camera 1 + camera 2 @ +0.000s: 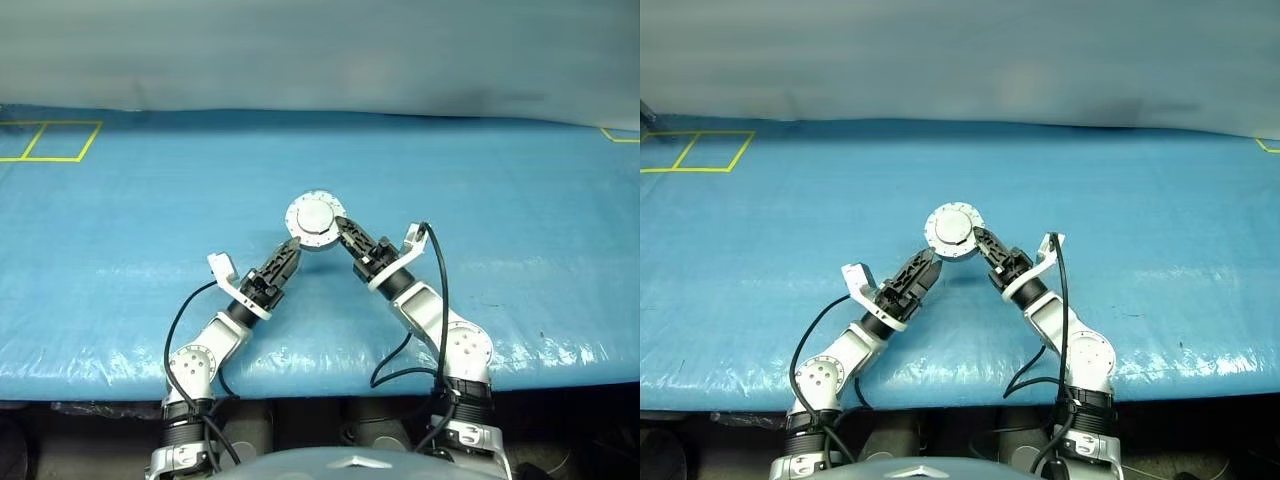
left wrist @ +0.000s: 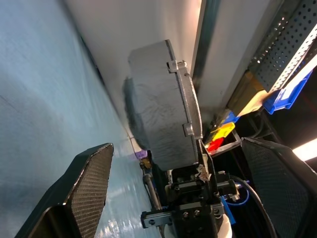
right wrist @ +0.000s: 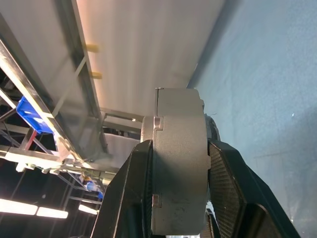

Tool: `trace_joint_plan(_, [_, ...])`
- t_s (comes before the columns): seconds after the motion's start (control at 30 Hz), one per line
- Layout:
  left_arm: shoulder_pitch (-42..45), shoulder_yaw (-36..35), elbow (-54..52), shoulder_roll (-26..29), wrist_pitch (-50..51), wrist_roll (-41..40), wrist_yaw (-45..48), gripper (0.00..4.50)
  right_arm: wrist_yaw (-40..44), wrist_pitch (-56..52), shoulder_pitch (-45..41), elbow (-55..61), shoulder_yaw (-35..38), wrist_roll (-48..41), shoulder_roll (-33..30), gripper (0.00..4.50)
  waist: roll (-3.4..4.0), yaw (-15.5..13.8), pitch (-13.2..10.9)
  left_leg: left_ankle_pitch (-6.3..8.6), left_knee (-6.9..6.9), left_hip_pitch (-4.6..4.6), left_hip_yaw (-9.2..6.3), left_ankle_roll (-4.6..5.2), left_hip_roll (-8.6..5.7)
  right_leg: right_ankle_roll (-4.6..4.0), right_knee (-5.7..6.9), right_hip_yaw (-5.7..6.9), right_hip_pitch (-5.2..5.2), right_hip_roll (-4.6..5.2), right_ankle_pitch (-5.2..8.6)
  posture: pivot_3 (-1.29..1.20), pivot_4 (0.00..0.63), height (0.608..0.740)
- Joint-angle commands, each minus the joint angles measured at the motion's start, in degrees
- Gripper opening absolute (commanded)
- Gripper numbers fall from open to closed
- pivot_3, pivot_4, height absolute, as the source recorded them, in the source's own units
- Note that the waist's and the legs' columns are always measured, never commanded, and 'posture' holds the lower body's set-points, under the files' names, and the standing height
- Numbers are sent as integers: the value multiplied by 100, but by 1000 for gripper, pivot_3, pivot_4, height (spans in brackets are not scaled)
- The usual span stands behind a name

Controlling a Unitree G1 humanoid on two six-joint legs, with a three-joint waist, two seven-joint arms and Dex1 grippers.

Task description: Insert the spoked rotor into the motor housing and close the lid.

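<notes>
Right claw (image 1: 347,232) clamped on lidded motor housing (image 1: 315,219) above blue table cover (image 1: 120,230), left claw (image 1: 290,250) agape beside it

I can read no text, label, brand or number anywhere in my views; the only signs are yellow line markings (image 1: 50,140) laid out as boxes on the blue worktop (image 1: 120,250) at its far left corner, and a short yellow corner mark (image 1: 620,136) at its far right edge, neither carrying any letters or figures
</notes>
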State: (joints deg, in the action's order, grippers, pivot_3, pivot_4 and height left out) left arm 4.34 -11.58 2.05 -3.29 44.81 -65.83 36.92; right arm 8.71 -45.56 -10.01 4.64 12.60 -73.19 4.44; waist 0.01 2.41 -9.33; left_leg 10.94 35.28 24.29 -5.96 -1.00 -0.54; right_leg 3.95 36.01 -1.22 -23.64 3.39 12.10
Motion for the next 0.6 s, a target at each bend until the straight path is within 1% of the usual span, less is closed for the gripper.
trace_joint_plan(0.03, [108,37,-178,-35,-52,-98,271,4489,268,-32,34,346,-283,-195,287,1243,1,3,0,0,0,0,0,0,0,-1,0,0,-1,0,0,0,150,740])
trace_joint_plan(0.1, [150,-45,-113,-105,-136,-86,136,4489,318,-47,71,381,-350,-203,249,1243,1,-4,-1,0,3,0,1,0,0,-1,0,-1,0,0,0,0,150,740])
trace_joint_plan(0.2, [296,-61,79,-82,-280,138,42,4489,459,-115,83,533,-436,-298,218,1243,1,-20,0,0,5,0,0,0,0,-1,0,-1,1,0,0,0,150,740])
trace_joint_plan(0.4, [618,-62,479,-102,-450,371,115,4489,730,-316,156,740,-669,-294,60,1243,1,-30,0,0,7,3,0,0,-1,0,0,-1,1,0,-1,0,150,740])
trace_joint_plan(0.6, [643,-81,720,-115,-534,541,123,4489,840,-375,197,783,-720,-230,-2,1243,1,21,0,0,6,2,1,0,0,0,1,-1,-2,-1,-2,0,150,740])
